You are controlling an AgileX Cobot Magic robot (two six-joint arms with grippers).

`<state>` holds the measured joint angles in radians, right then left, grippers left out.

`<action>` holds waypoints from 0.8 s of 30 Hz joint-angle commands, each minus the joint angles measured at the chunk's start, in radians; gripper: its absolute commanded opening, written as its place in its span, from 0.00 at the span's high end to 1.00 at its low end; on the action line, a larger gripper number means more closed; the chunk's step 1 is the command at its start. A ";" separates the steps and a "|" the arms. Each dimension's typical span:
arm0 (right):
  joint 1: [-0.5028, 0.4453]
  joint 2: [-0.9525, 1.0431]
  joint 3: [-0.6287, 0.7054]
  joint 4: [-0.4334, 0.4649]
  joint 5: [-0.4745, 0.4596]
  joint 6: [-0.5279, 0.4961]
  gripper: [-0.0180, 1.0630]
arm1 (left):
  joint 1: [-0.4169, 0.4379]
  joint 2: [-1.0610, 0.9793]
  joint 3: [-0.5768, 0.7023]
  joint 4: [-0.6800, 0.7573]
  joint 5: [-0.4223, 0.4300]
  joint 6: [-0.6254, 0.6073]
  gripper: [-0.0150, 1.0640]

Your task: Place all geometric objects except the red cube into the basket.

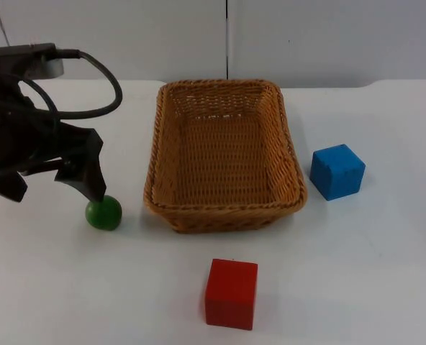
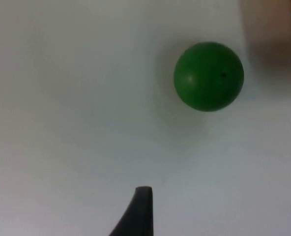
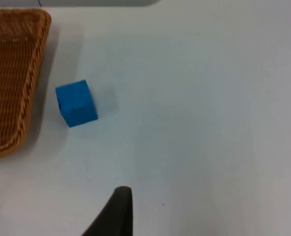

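Nearest the top camera sat the red cube [image 1: 231,293] on the white table [image 1: 357,287], in front of the wicker basket [image 1: 224,208], which held nothing. My left gripper [image 1: 58,188] hung low at the basket's left, its 2 fingers spread apart; one fingertip [image 1: 96,188] stood just above the green ball [image 1: 103,213], which rested on the table just beside the basket's front left corner. At the basket's right lay the blue cube [image 1: 337,171], near the rim but apart from it.

From my left wrist, the green ball [image 2: 209,76] lay on the bare table, apart from my 1 visible fingertip [image 2: 141,209].

From my right wrist, the blue cube [image 3: 76,103] sat just beside the basket [image 3: 13,83]. Whether my right gripper was parted or closed, I could not tell.
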<state>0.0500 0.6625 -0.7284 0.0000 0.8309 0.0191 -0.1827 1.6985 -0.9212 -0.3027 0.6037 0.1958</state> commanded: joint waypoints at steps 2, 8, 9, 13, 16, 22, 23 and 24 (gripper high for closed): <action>-0.007 0.112 -0.008 0.000 -0.052 -0.009 0.01 | -0.005 -0.002 -0.009 -0.001 -0.042 0.001 0.17; -0.007 0.205 -0.008 0.000 -0.100 -0.019 0.01 | -0.005 0.057 -0.020 0.003 -0.129 0.091 0.17; -0.007 0.210 -0.008 0.000 -0.109 -0.019 0.01 | -0.005 0.080 -0.025 0.003 -0.133 0.124 0.17; -0.007 0.213 -0.008 0.000 -0.127 -0.019 0.01 | -0.005 0.164 -0.048 0.005 -0.169 0.197 0.17; -0.007 0.213 -0.008 0.000 -0.128 -0.019 0.01 | -0.003 0.238 -0.079 0.007 -0.203 0.235 0.17; -0.007 0.213 -0.008 0.000 -0.133 -0.019 0.01 | -0.003 0.344 -0.150 -0.008 -0.227 0.237 0.17; -0.007 0.213 -0.008 0.000 -0.133 -0.019 0.01 | -0.003 0.344 -0.150 -0.008 -0.227 0.237 0.17; -0.007 0.213 -0.008 0.000 -0.133 -0.019 0.01 | -0.003 0.353 -0.154 -0.010 -0.229 0.237 0.17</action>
<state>0.0500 0.8744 -0.7284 0.0000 0.7094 0.0000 -0.1827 2.0465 -1.0672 -0.2983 0.3806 0.4283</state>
